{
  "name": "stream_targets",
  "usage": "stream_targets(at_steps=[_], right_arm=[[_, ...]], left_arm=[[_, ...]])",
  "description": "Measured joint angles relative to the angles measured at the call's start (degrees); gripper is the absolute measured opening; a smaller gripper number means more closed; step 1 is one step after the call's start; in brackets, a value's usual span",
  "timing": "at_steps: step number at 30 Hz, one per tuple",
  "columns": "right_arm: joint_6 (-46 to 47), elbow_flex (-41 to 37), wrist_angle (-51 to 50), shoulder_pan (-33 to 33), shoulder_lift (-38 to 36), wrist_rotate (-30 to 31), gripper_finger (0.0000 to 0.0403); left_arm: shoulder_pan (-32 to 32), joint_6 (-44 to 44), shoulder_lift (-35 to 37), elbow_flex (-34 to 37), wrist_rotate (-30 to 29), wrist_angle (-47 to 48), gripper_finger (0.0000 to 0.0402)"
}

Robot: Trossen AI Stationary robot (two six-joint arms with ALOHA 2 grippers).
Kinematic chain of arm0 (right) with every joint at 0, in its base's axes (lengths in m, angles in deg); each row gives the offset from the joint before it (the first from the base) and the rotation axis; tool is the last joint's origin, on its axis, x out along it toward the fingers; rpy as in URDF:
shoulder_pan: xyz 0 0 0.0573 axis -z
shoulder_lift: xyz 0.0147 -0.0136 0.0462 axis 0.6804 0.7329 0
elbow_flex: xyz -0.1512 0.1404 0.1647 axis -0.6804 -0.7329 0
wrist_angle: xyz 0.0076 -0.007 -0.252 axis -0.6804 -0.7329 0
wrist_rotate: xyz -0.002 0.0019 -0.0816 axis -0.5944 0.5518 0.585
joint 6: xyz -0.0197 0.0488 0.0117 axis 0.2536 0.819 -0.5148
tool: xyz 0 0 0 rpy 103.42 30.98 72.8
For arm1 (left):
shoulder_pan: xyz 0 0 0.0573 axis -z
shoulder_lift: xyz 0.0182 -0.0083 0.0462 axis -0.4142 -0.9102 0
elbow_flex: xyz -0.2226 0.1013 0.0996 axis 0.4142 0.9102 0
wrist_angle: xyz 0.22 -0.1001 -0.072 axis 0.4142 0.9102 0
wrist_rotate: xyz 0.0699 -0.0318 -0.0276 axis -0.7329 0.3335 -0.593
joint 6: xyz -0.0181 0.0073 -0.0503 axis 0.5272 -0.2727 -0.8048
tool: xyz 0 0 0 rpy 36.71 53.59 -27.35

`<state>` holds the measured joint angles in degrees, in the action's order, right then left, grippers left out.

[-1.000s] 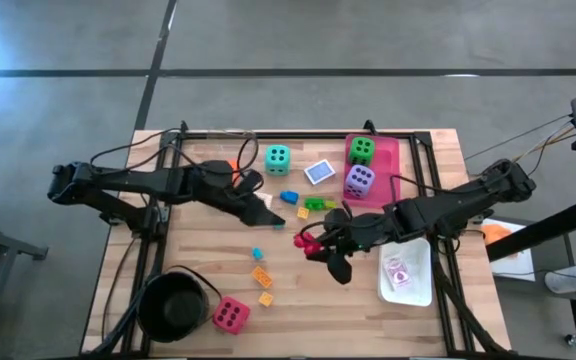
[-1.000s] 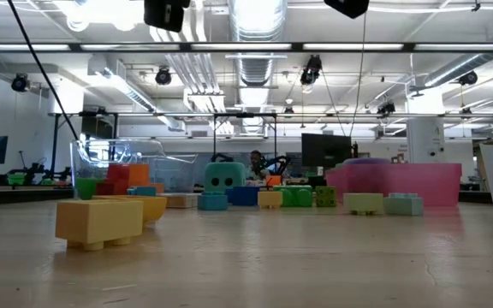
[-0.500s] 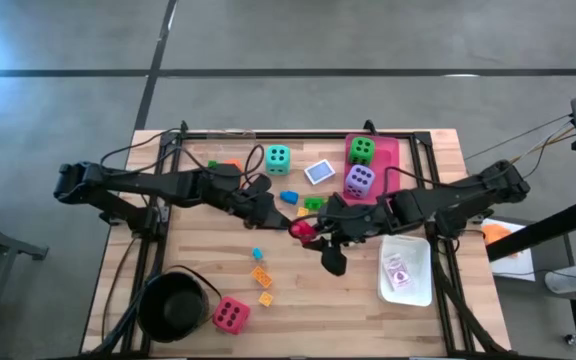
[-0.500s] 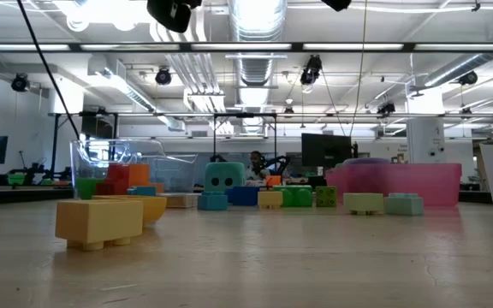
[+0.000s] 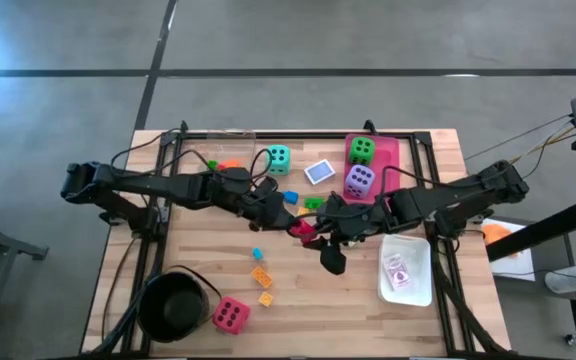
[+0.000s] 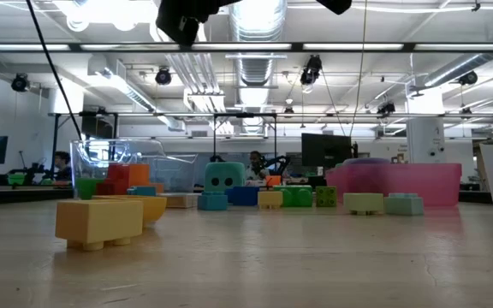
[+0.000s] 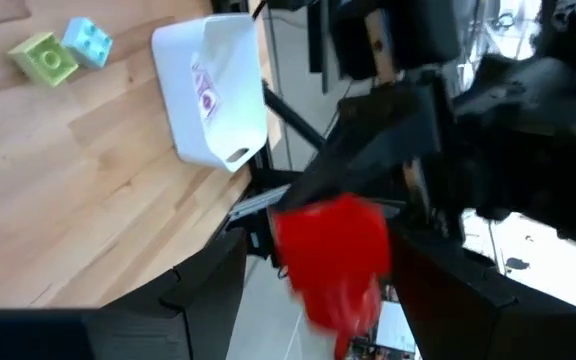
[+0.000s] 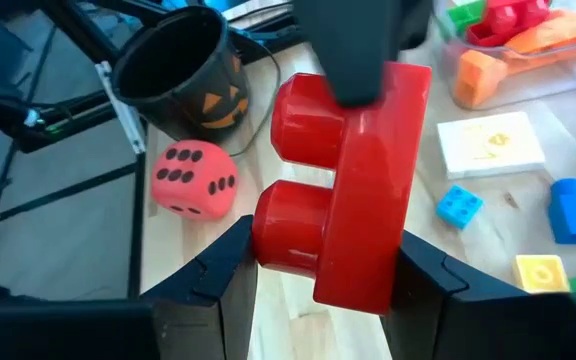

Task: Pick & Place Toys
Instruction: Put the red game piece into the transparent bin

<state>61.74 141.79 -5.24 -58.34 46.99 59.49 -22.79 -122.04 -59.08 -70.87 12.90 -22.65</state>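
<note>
- In the middle of the table, up in the air, the right gripper (image 5: 303,232) is clamped on a red block (image 8: 353,190), a chunky two-stud piece pinched between its fingers.
- The left gripper (image 5: 280,217) is right up next to it, nearly touching the block from the other side. Its fingers stand apart with nothing in them, and in its wrist view the red block (image 7: 333,255) sits just past the fingertips.
- Just beyond the two grippers, a blue block (image 5: 290,197) and a green block (image 5: 314,203) lie on the wood, with a picture card (image 5: 318,172) a bit further back.
- The teal die (image 5: 279,158) is near the far edge, beside a clear tray (image 8: 513,45) holding orange, red and green pieces.
- The green die (image 5: 361,150) and purple die (image 5: 359,180) both sit in the pink tray (image 5: 388,160).
- On the near side, a small teal block (image 5: 257,254) and two yellow-orange blocks (image 5: 261,276) are scattered about.
- The pink-red die (image 5: 230,315) rests just beside the round black pot (image 5: 173,305) at the near left corner.
- A white tray (image 5: 407,268) with a card in it is over on the right.
</note>
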Motion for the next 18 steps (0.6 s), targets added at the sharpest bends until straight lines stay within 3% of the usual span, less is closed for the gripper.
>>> stream_targets(at_steps=[18], right_arm=[[-2.72,0.00,1.21,1.45,0.05,-0.40,0.0150]], left_arm=[[-0.38,0.01,-2.18,0.00,2.60,-3.70,0.0244]])
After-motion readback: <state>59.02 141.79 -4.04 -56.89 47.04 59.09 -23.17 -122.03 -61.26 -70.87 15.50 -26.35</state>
